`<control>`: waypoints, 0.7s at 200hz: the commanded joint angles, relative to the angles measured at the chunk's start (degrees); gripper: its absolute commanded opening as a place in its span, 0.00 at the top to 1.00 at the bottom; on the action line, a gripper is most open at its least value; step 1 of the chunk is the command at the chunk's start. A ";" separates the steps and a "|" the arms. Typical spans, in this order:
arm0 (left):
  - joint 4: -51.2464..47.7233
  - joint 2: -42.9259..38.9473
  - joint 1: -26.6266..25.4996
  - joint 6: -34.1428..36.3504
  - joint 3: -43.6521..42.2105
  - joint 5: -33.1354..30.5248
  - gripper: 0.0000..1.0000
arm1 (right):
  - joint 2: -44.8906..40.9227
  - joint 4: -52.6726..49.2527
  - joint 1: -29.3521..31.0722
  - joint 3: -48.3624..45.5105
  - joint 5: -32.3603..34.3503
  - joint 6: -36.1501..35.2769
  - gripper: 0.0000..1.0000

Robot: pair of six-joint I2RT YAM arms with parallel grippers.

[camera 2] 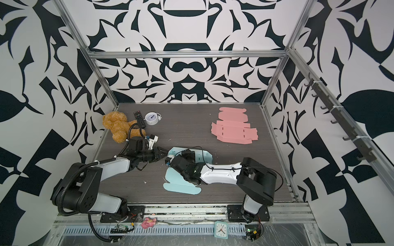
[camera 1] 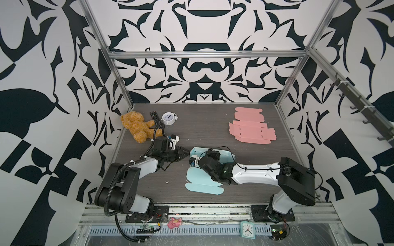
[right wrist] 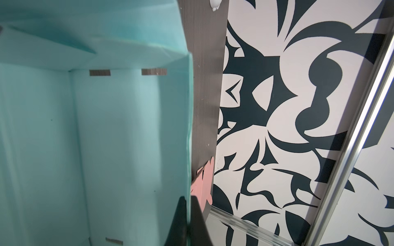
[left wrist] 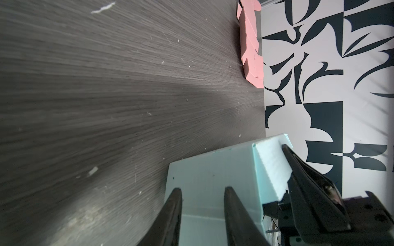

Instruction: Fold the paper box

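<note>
At table (camera 1: pixel 213 127) centre, the light blue paper box (right wrist: pixel 128 127) is part-formed: lid flap (camera 1: pixel 200 183) flat toward 6 o'clock, tray walls raised. The left gripper (left wrist: pixel 202 189), jaws apart, sits at its 9 o'clock end; the right gripper (right wrist: pixel 188 198) is clamped on the 12 o'clock wall. Judged outstanding: locking ends, closing lid.

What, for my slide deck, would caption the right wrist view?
Right gripper, jaws shut on a side wall of the half-folded teal paper box; pink box blank beyond on the table.
</note>
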 commanded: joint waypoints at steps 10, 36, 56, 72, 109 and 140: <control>2.82 -0.72 -0.84 0.04 -2.30 0.46 0.63 | -0.17 1.86 0.45 -0.75 0.77 -0.45 1.00; 3.60 -1.65 -2.04 0.75 -3.84 -0.37 0.62 | -0.44 1.79 0.60 -1.00 0.46 -0.57 1.00; 2.64 -2.68 -3.62 2.12 -4.55 -2.74 0.60 | -0.48 2.12 0.76 -1.15 0.47 -1.04 1.00; 2.68 -3.19 -4.54 2.59 -5.30 -4.06 0.60 | -0.50 2.82 0.84 -1.65 0.58 -1.49 1.00; 3.85 -5.55 -6.90 4.91 -7.43 -7.22 0.57 | -0.79 3.12 1.21 -2.10 0.61 -1.93 1.00; 7.93 -5.82 -8.59 6.92 -9.51 -10.27 0.53 | -1.12 3.10 1.67 -2.33 0.71 -2.22 1.00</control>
